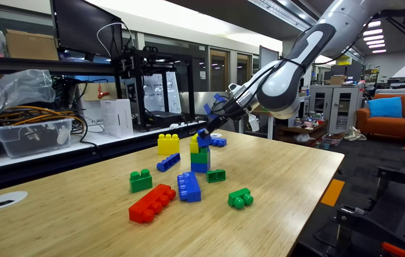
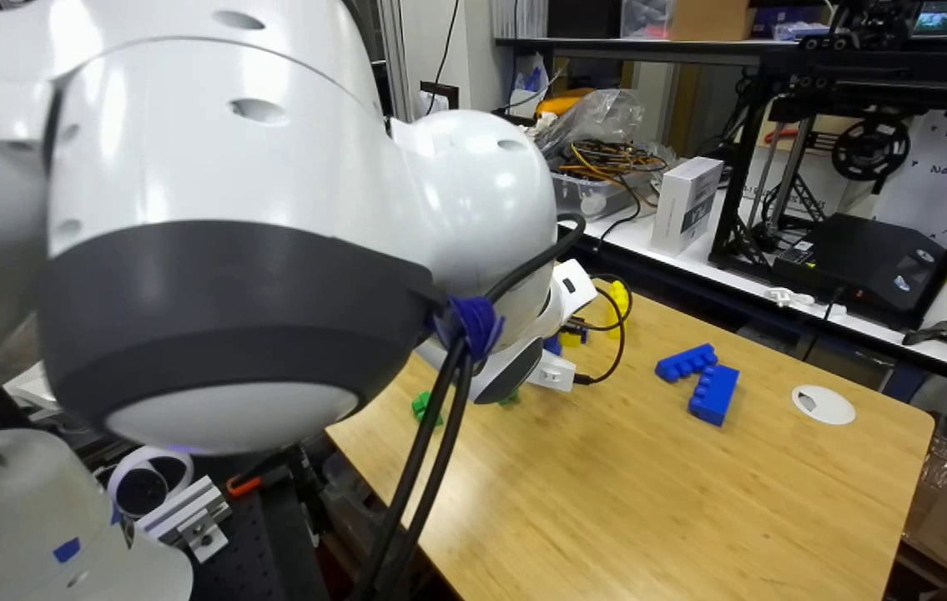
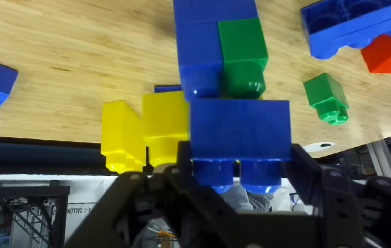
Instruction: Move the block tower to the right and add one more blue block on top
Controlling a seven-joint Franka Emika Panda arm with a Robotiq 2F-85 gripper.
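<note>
The block tower (image 1: 200,157) stands upright on the table, with blue at its base, green above that and yellow (image 1: 194,145) near the top. From the wrist, its blue side (image 3: 198,44), a small green brick (image 3: 243,43) and a yellow brick (image 3: 166,120) show. A blue block (image 3: 240,129) is pinched between both fingers of my gripper (image 3: 240,151), studs toward the palm. In an exterior view the held block sits tilted at the tower's top, under the gripper (image 1: 205,133); whether it touches the tower I cannot tell. The arm hides most of this in an exterior view.
Loose around the tower lie a yellow brick (image 1: 168,145), a long blue brick (image 1: 168,162), a wide blue brick (image 1: 189,186), a red brick (image 1: 152,204) and several green bricks (image 1: 141,181). Another blue brick (image 1: 218,142) lies behind. A shelf with a printer (image 2: 857,259) borders the table.
</note>
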